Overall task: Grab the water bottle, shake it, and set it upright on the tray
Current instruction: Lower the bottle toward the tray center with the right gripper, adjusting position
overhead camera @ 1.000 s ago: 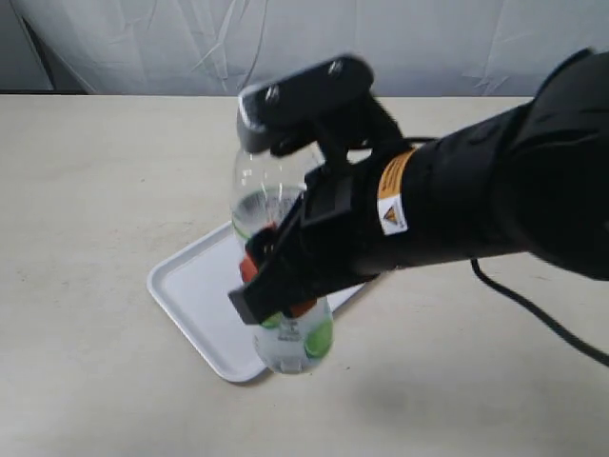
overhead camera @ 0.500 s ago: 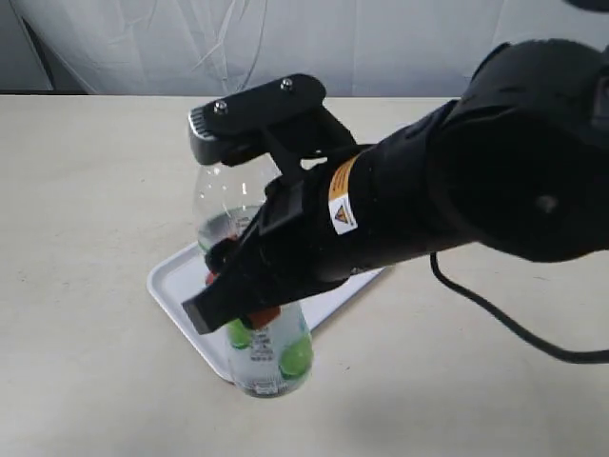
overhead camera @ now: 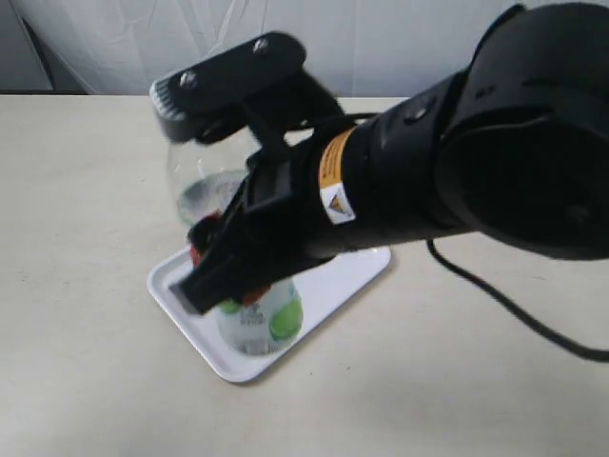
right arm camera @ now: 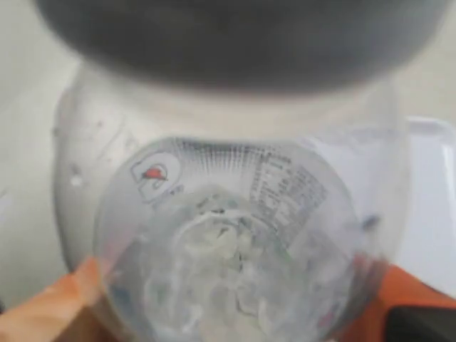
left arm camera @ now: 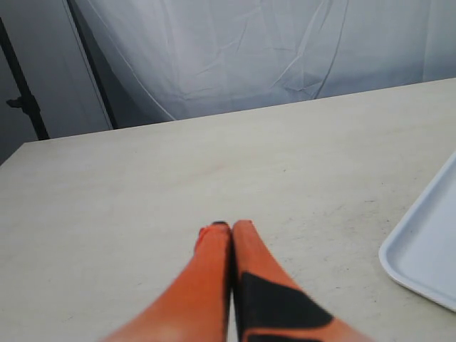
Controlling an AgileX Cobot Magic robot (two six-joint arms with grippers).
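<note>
The water bottle (overhead camera: 259,322) is a clear bottle with a white label and green marks, held roughly upright, leaning slightly left. My right gripper (overhead camera: 228,276) is shut on its middle, and orange fingers (overhead camera: 199,251) show on either side. Its base is over the front corner of the white tray (overhead camera: 344,278); contact cannot be told. The cap is hidden by the wrist. In the right wrist view the bottle (right arm camera: 228,235) fills the frame between orange fingers (right arm camera: 53,306), with the tray (right arm camera: 434,199) beside it. My left gripper (left arm camera: 229,226) is shut and empty above bare table.
The beige table (overhead camera: 86,171) stretches around the tray, backed by a white cloth curtain (overhead camera: 114,38). A black cable (overhead camera: 514,314) trails from the right arm across the table. A tray corner (left arm camera: 427,249) shows in the left wrist view.
The right arm has swung leftward with the bottle. The bottle's base has gone from beyond the tray's front edge to over the tray's front corner.
</note>
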